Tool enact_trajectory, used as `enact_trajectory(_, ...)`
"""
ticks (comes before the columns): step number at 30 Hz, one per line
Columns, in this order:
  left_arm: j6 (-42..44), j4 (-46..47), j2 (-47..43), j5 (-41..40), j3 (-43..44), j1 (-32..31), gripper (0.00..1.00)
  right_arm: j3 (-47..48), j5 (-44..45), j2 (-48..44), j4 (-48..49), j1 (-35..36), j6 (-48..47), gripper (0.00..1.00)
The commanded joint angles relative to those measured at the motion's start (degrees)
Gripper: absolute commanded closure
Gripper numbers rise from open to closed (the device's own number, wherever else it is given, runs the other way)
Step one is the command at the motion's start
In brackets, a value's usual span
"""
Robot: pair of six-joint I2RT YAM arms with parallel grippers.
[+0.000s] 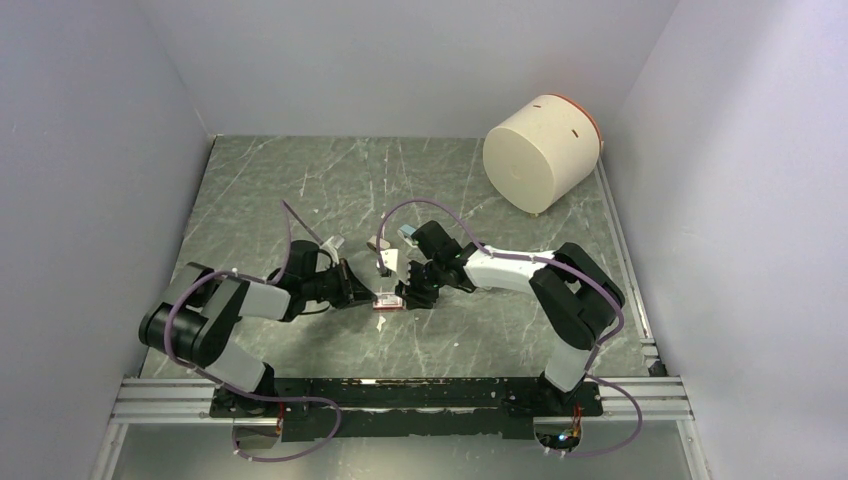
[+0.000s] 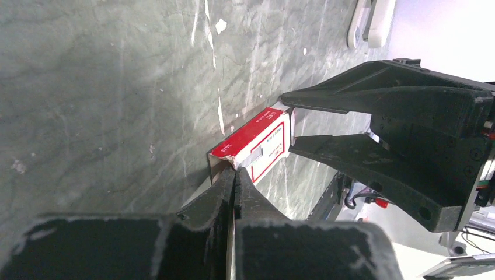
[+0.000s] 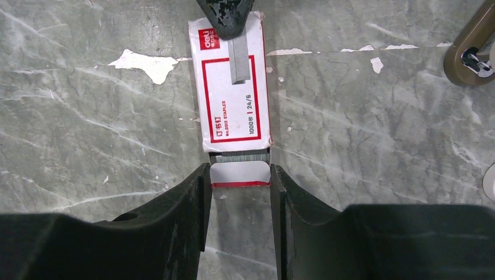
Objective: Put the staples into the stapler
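Lying flat on the green marbled surface (image 3: 379, 146), midway between the two arms, a red-and-white staple box (image 3: 233, 111) is seen with its inner tray drawn partly out. The staples (image 3: 239, 157) are exposed as a grey block at the mouth of the sleeve. The tray's sides are clamped by the right pincer (image 3: 239, 181). The left pincer (image 2: 234, 175) is closed tight at the opposite end, over a short grey strip; whether that strip is pinched cannot be told. A white stapler (image 2: 369, 23) is set just beyond the box

Staples (image 3: 239, 157) mostly inside box (image 3: 232, 111)
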Motion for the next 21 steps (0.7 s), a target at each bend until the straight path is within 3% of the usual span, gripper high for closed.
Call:
enact_trajectory(1, 3.37, -3.94, -2.68, -3.24, 1.49, 0.86, 0.95, 0.63, 1.61, -0.43, -0.44, 0.40, -1.46, 0.64)
enact_trajectory(16, 8.54, -21.33, -12.06, -11.99, 4.57, 1.07, 0.95, 1.29, 2.18, 0.13, -1.49, 0.89, -2.29, 0.64)
enact_trajectory(21, 8.79, -29.67, -15.07, -20.17, 6.17, 1.40, 0.95, 1.54, 2.71, 0.28, -1.84, 0.95, -2.55, 0.63)
